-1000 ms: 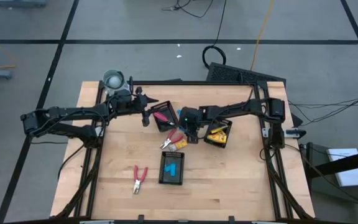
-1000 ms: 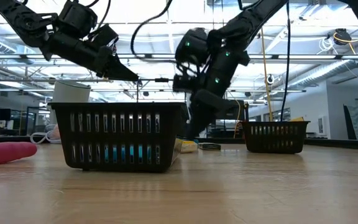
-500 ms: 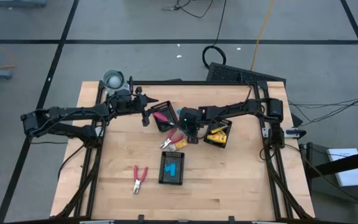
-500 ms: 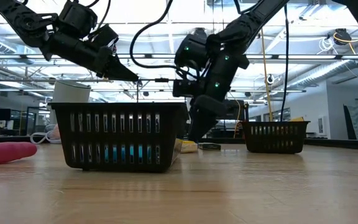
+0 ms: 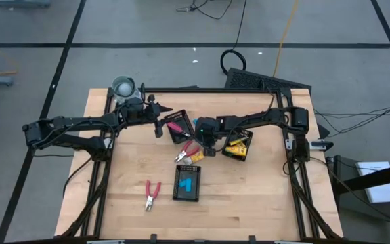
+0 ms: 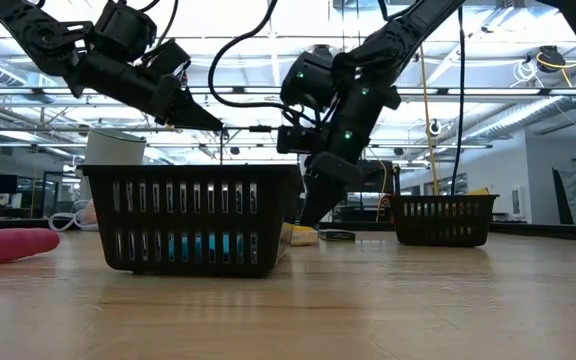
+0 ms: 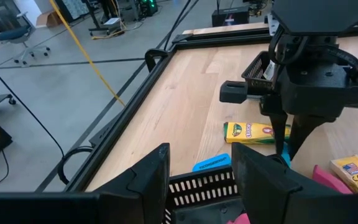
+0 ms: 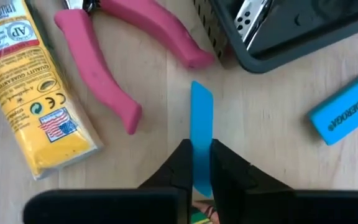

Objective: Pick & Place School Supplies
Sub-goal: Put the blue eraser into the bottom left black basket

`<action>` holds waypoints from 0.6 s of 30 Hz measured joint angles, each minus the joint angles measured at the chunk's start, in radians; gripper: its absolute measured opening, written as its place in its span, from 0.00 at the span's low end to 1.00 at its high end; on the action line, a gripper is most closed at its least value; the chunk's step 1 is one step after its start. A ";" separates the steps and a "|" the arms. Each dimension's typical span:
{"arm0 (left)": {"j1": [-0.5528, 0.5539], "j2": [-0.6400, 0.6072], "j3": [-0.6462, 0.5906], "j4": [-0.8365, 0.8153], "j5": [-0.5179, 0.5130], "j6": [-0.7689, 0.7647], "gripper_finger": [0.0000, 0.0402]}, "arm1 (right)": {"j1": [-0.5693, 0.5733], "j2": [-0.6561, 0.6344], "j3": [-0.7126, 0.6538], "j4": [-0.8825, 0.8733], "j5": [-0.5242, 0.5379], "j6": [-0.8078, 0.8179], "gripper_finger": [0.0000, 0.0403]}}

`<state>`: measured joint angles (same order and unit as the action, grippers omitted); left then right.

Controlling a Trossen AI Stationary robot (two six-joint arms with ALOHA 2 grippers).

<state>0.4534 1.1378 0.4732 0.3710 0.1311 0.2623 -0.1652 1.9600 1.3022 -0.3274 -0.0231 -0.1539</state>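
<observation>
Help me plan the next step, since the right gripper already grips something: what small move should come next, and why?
Probably lift straight up. The right gripper is shut on a light-blue piece just above the table, close beside the red-handled pliers and a black basket, so rising first should clear them before carrying.

Blue piece (image 8: 201,134) on edge in jaws.

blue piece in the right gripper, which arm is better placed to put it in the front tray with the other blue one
Right. The right gripper is shut on the blue piece, near the front tray; the left gripper is farther back.
</observation>
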 joint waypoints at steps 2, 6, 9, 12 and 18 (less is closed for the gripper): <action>0.000 0.000 0.000 0.000 0.000 0.000 0.44 | 0.006 -0.009 0.000 -0.012 0.000 0.010 0.05; 0.000 0.000 0.000 -0.003 0.000 -0.001 0.44 | 0.045 -0.040 0.000 -0.016 0.045 0.011 0.05; 0.000 0.000 0.000 -0.004 0.000 -0.002 0.44 | 0.083 -0.071 0.000 -0.026 0.066 0.018 0.05; 0.000 0.000 0.000 -0.008 0.000 -0.002 0.44 | 0.133 -0.114 -0.001 -0.036 0.100 0.029 0.05; 0.005 0.000 0.000 -0.009 0.000 -0.005 0.44 | 0.256 -0.204 -0.001 -0.017 0.127 0.038 0.05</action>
<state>0.4583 1.1377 0.4732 0.3618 0.1307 0.2571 0.0906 1.7561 1.3014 -0.3443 0.1038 -0.1156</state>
